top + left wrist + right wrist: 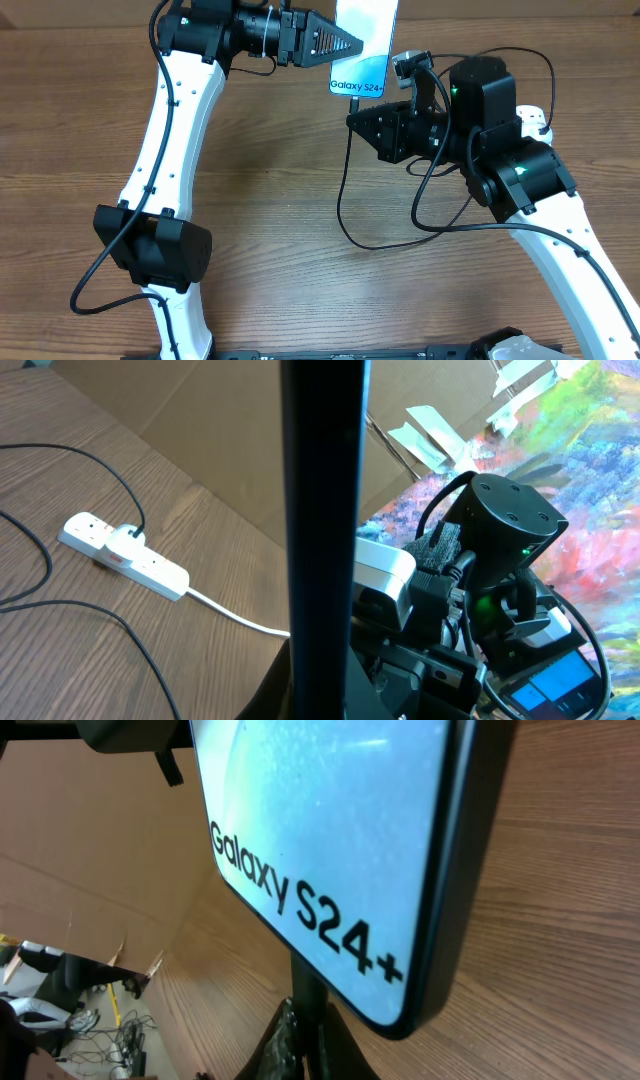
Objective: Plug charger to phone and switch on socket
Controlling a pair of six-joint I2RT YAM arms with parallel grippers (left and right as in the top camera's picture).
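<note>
Open wood of the table (80, 120) lies left of the arms. The socket (125, 555) lies flat behind the right arm. The phone (372, 40) sits at the far frame edge, pinched by the left gripper (345, 45). The charger (340, 200) has its tip at the phone's near end, clamped by the right gripper (365, 115).

Left hand (356, 45), right hand (356, 108) and charger (342, 190) seemingly crowd the phone (372, 40).

"Galaxy S24+" is showing in black letters on the phone (330, 840) screen's light blue face, near one end.
</note>
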